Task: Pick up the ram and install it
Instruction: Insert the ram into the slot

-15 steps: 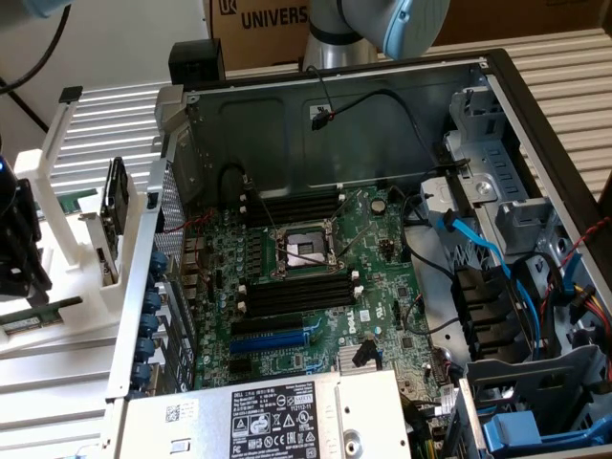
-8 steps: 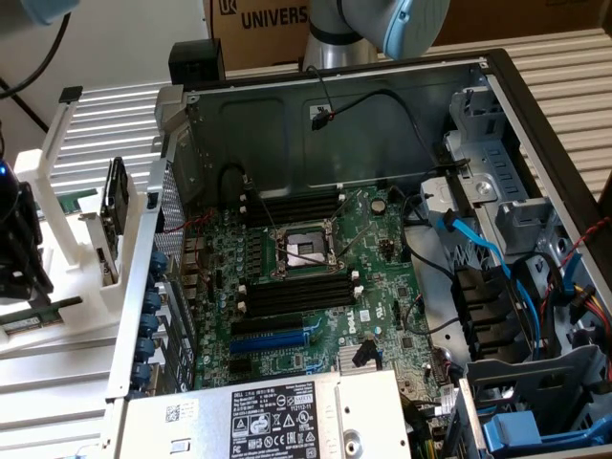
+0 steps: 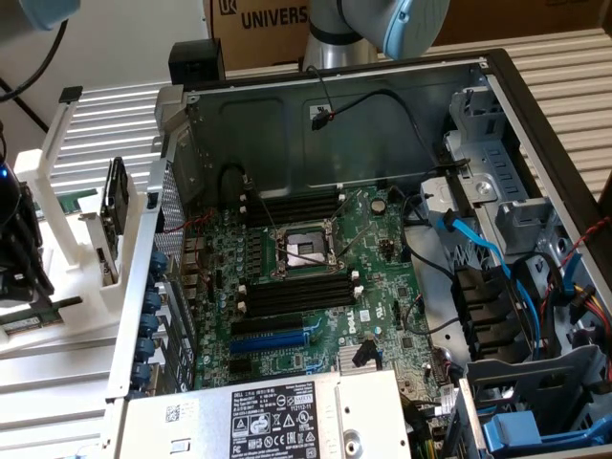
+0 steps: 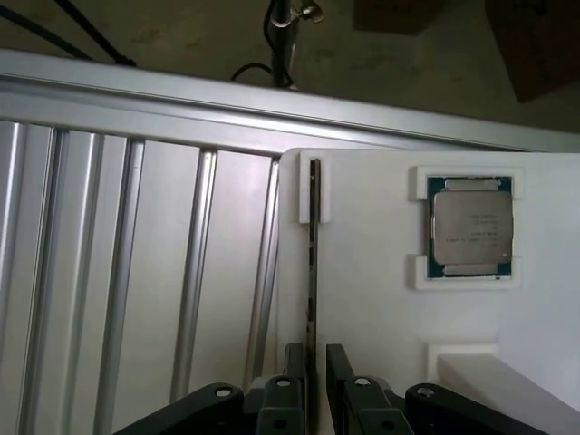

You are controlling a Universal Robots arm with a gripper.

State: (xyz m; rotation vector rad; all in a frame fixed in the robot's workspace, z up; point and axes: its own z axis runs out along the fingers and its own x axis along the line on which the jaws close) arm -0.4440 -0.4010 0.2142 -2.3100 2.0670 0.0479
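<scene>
The ram [image 4: 314, 254] is a thin green stick seen edge-on, standing on its long edge in a slot of the white holder [image 4: 372, 299]. My gripper [image 4: 314, 361] is open. One dark finger [image 4: 294, 367] stands on each side of the stick's near end, with a small gap on both sides. In the exterior view the dark gripper [image 3: 21, 273] hangs at the far left over the white holder [image 3: 81, 263], and a green strip of the ram [image 3: 43, 312] shows just below it. The black memory slots [image 3: 296, 292] lie on the motherboard inside the open case.
A square silver-topped processor chip [image 4: 469, 227] rests in a pocket of the white holder. The open computer case [image 3: 497, 115] stands at the exterior view's right of the holder, with cables, blue drive bays and a power supply [image 3: 287, 421]. Ribbed aluminium tabletop [image 4: 136, 272] lies around the holder.
</scene>
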